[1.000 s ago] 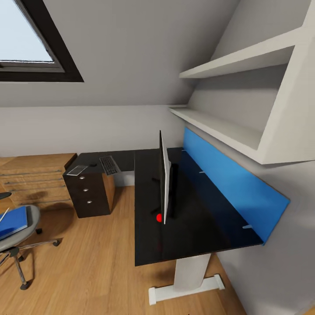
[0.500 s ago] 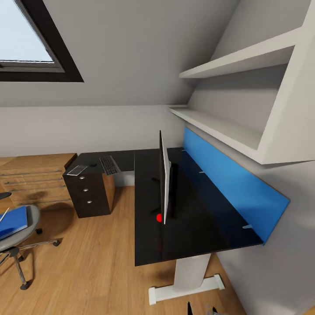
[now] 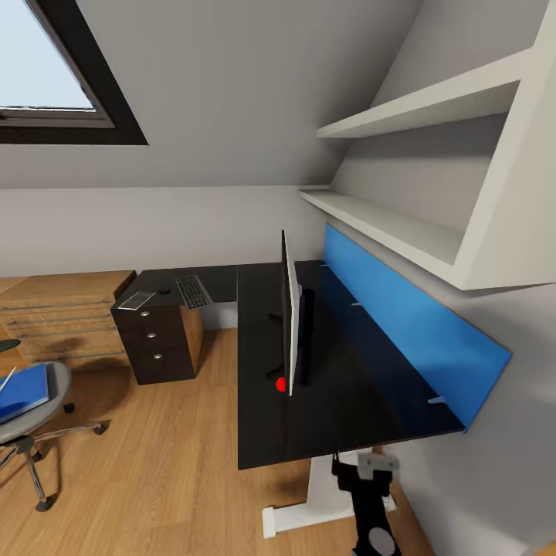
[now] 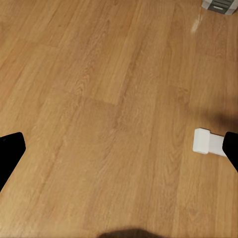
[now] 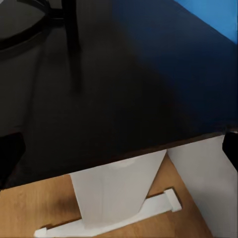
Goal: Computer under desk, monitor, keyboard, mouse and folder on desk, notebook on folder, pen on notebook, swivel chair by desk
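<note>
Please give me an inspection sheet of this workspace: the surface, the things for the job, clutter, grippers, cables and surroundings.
Surface: desk, glossy black L-shaped top, blue back panel, white leg.
Job's things: monitor upright on the desk, seen edge-on; keyboard and mouse on the far wing above the drawers; folder lies on the swivel chair, away from the desk.
Clutter: a flat grey item beside the mouse; a red dot at the monitor's foot.
Grippers: right gripper raised near the desk's front edge, open; left gripper over bare floor, open.
Cables: nothing seen.
Surroundings: wooden chest, wall shelves, skylight, wood floor.
</note>
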You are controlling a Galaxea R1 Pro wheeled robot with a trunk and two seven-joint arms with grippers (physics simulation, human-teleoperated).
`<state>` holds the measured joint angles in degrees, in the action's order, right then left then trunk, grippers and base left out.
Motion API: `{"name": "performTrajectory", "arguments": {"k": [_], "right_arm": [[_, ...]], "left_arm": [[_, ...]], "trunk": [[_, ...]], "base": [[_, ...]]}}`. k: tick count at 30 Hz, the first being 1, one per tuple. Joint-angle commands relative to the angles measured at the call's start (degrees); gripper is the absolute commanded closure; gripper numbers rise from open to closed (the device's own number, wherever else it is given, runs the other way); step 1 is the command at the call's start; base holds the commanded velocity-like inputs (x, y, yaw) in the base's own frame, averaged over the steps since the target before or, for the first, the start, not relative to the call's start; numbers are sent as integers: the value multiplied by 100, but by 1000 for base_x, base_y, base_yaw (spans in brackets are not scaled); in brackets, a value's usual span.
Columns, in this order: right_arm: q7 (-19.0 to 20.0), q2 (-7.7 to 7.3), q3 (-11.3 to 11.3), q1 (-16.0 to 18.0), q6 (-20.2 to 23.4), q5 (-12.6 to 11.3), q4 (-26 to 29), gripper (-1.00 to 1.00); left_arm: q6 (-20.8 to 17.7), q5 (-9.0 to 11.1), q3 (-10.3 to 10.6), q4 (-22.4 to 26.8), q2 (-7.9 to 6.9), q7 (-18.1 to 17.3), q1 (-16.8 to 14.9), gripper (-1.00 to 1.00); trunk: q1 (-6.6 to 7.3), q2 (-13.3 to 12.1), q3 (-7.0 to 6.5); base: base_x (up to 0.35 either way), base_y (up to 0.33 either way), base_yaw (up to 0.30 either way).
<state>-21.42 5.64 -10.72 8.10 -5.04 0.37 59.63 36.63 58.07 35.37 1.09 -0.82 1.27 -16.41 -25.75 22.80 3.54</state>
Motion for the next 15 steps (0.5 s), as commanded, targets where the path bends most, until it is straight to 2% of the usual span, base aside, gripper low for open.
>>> {"name": "performTrajectory", "arguments": {"k": [1,4,7,11,15], "right_arm": [[-39,2,-10,15,49,130,148,-100],[-44,9,-13,61,115,389,295,-100],[-22,21,-18,335,172,619,340,-100],[109,41,-32,699,372,689,361,-100],[339,109,-58,954,972,711,639,-100]], "left_arm": [[11,38,48,5,0,14,-3,-100],[11,38,49,5,4,14,-3,-100],[11,38,49,5,9,17,-3,-100],[6,38,49,5,11,16,-3,-100],[3,38,43,5,12,14,-3,-100]], "trunk": [[-3,12,13],[-3,12,13],[-3,12,13],[-3,12,13],[-3,12,13]], "base": [[0,0,0],[0,0,0],[0,0,0],[0,0,0],[0,0,0]]}}
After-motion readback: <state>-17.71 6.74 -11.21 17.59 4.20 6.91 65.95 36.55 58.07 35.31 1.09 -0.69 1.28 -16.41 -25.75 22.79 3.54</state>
